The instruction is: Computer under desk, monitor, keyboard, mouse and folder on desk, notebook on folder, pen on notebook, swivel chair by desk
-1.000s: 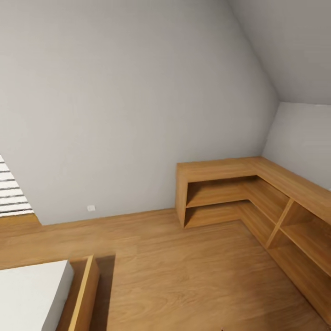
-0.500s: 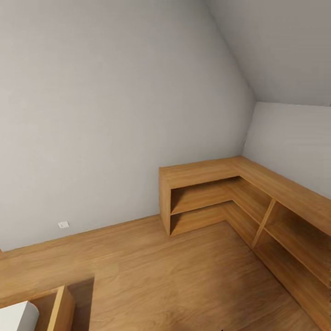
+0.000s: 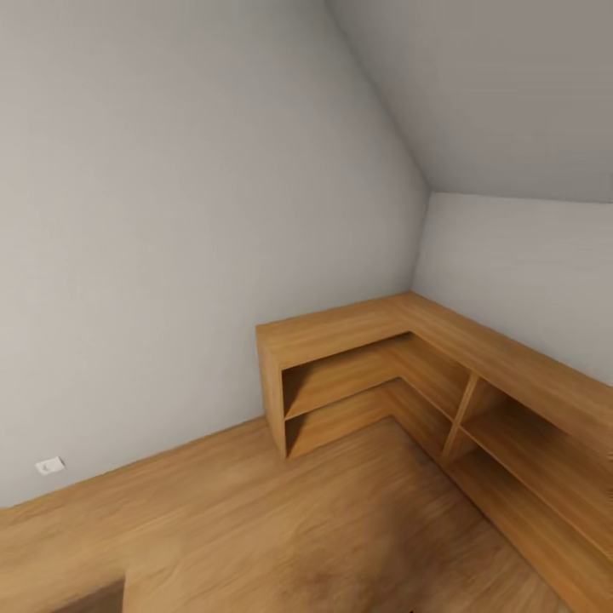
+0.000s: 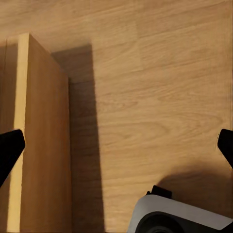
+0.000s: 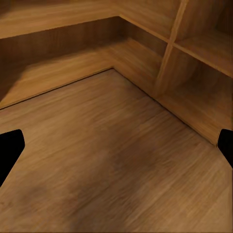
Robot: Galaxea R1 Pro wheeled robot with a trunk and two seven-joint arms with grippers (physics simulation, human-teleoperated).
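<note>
Two black fingertips of the left gripper (image 4: 116, 153) stand spread wide above the wood floor (image 4: 155, 97), holding nothing, with a light-wood panel (image 4: 41, 141) standing beside them and a white, rounded part of the robot (image 4: 179, 216) below. The right gripper (image 5: 116, 145) is likewise spread and empty over the floor, just in front of the low L-shaped shelf unit (image 3: 400, 358). That shelf unit fills the corner where two grey walls (image 3: 170, 213) meet; a small white wall socket (image 3: 49, 466) sits well away from it, low on the wall.
</note>
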